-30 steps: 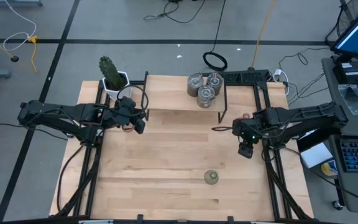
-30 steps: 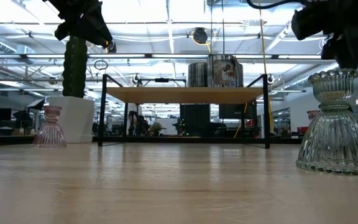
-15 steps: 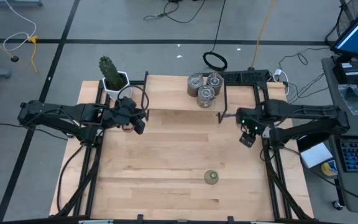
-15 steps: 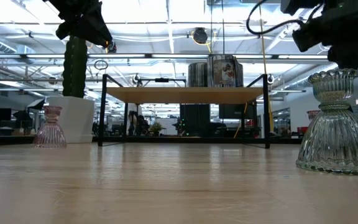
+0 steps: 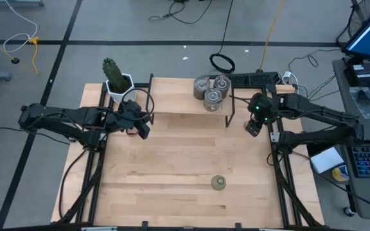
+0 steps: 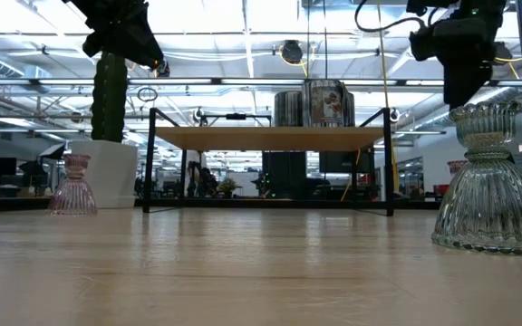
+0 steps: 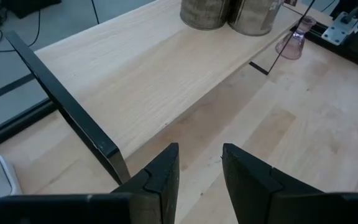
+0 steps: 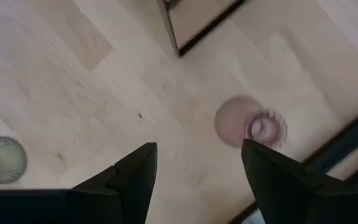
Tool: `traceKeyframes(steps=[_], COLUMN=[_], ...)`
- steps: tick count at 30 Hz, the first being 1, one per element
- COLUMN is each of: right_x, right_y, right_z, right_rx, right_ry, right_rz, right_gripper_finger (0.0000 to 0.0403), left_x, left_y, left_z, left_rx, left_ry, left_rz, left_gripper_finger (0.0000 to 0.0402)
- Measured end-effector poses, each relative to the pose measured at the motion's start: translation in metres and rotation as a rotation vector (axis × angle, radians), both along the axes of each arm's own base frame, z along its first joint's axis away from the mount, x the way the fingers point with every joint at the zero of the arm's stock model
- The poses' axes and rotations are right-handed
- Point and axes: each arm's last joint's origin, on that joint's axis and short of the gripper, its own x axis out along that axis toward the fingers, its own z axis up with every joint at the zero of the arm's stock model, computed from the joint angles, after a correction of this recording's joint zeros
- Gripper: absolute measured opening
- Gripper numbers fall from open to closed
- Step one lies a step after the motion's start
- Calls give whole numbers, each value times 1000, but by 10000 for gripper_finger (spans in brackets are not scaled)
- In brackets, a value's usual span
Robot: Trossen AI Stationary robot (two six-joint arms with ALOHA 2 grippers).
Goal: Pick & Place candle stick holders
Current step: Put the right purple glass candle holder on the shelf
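Three silvery metal holders (image 5: 211, 91) stand on a raised wooden shelf (image 5: 178, 96) at the table's far side. A pinkish glass holder (image 8: 253, 127) stands on the table by the shelf's right leg, below my right gripper (image 8: 197, 180), which hangs open above it and points steeply down. Another pinkish holder (image 6: 72, 186) stands at the far left, below my left gripper (image 7: 199, 165), which is open, holds nothing and stays high. The olive-green ribbed holder (image 5: 218, 183) stands alone near the front edge.
A cactus in a white pot (image 5: 115, 80) stands at the far left corner. The shelf's black legs (image 5: 231, 112) stand close to the right gripper. Bare wood lies across the table's middle (image 5: 178, 154). A black frame runs along the table's sides.
My right gripper has swung toward the table's far edge and risen a little, turning as it went. It now hangs over the pinkish holder beside the shelf's right leg. Its fingers have stayed open. No holder has moved.
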Motion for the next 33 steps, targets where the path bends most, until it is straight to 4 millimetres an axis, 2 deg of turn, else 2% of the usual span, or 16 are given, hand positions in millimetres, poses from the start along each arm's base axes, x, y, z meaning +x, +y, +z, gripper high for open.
traceKeyframes(steps=[5, 11, 19, 26, 33], right_x=[2, 2, 3, 0, -3], right_y=[-2, -11, -36, -56, -65], right_z=[0, -2, -14, -23, -31], right_rx=[-48, -182, -117, -51, -4], right_ry=[18, 89, 174, 244, 332], right_rz=[70, -94, -301, -394, -441], right_gripper_finger=[227, 226, 232, 227, 227], left_x=[0, 0, 0, 0, 0], left_y=[0, 0, 0, 0, 0], left_z=[0, 0, 0, 0, 0], left_rx=[-2, -18, -21, -46, -56], left_ry=[-2, -13, -15, -33, -40], left_rz=[2, 15, 17, 37, 46], left_gripper_finger=[122, 122, 122, 122, 122])
